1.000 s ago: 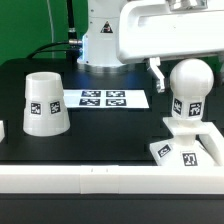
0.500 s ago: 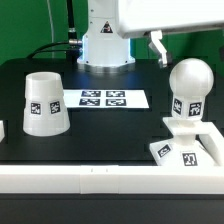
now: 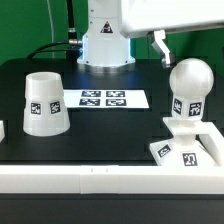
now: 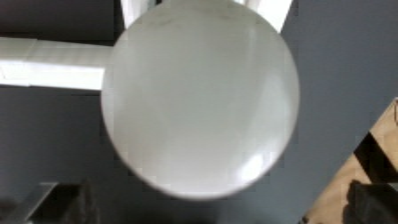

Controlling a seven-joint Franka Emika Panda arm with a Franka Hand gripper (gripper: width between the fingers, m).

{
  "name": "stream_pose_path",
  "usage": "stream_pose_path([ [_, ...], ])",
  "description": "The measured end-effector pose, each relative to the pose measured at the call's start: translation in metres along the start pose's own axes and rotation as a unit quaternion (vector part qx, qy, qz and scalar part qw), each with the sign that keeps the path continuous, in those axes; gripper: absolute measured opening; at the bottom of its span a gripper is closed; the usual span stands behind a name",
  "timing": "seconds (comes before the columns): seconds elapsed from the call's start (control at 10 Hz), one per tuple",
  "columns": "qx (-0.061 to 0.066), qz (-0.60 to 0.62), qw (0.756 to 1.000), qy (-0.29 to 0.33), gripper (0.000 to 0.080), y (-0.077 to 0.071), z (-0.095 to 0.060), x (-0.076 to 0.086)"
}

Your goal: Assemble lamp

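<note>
The lamp's round white bulb (image 3: 189, 84) stands upright on its tagged neck in the flat square base (image 3: 190, 152) at the exterior view's right. The tapered cup-like shade (image 3: 45, 103) stands mouth up at the exterior view's left, apart from both. My gripper (image 3: 164, 52) hangs above and just behind the bulb, clear of it; only one light finger (image 3: 158, 45) shows there. In the wrist view the bulb (image 4: 199, 95) fills the picture, and the gripper (image 4: 217, 208) is open and empty, with its dark fingertips (image 4: 54, 203) far apart at the edge.
The marker board (image 3: 102, 99) lies flat between the shade and the bulb. A long white border bar (image 3: 90, 178) runs along the front edge and a short one shows at the exterior view's far left. The arm's white pedestal (image 3: 104, 45) stands at the back.
My gripper has risen a little, its fingertips now about level with the bulb's top. The bulb, base and shade have not moved.
</note>
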State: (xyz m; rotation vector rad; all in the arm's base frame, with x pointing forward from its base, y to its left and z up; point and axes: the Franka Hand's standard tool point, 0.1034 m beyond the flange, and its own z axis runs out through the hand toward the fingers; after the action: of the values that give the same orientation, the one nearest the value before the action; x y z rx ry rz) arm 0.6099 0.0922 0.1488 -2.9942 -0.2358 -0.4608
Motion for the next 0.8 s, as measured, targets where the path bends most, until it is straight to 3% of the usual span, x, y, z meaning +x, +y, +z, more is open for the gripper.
stream_pose_path([
  [0.2, -0.003, -0.020, 0.998, -0.051, 0.0698, 0.007, 0.000, -0.001],
  [0.5, 0.015, -0.016, 0.987, -0.160, 0.0698, 0.002, 0.003, -0.011],
  [0.8, 0.014, -0.032, 0.986, -0.164, 0.0698, 0.003, 0.006, -0.007],
])
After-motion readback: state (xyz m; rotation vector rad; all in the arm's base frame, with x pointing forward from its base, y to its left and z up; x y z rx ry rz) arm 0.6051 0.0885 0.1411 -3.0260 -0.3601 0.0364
